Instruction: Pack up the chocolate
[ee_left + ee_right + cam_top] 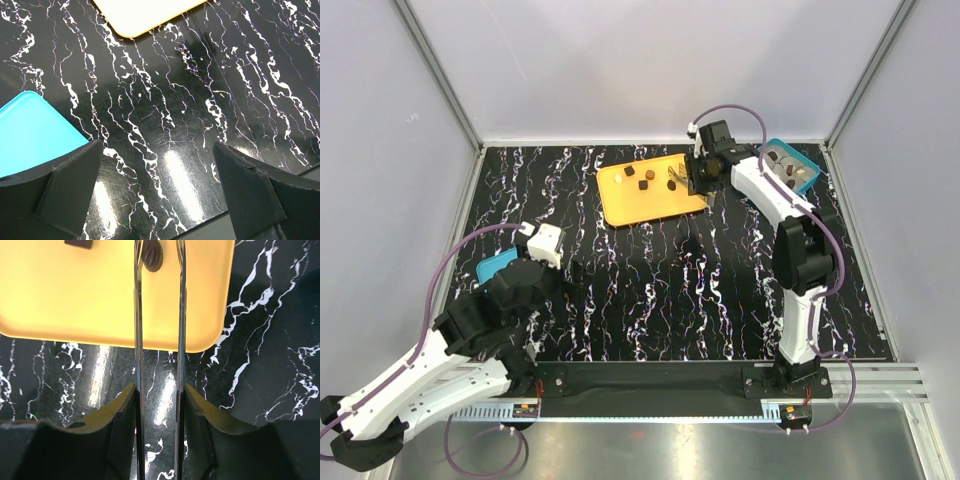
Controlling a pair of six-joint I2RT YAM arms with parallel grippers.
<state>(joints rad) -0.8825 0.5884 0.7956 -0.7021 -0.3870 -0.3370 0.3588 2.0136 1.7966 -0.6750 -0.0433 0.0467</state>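
Note:
Several dark brown chocolates [646, 176] lie on the orange tray [620, 205] at the back of the table. My right gripper [700, 172] [159, 405] is shut on a pair of metal tongs [137, 340], whose two blades reach out over the tray [75, 300]. One dark chocolate [151, 254] lies on the tray below the tongs, not between their tips. Another chocolate [78, 243] shows at the top edge. My left gripper [542, 243] [157, 150] stands open over bare table, nothing between its fingers.
A teal box [790, 167] with grey cups and a few candies in it stands at the back right, beside the right arm. A flat teal lid [495, 266] [30, 130] lies by the left gripper. The tray's near corner [145, 15] shows in the left wrist view.

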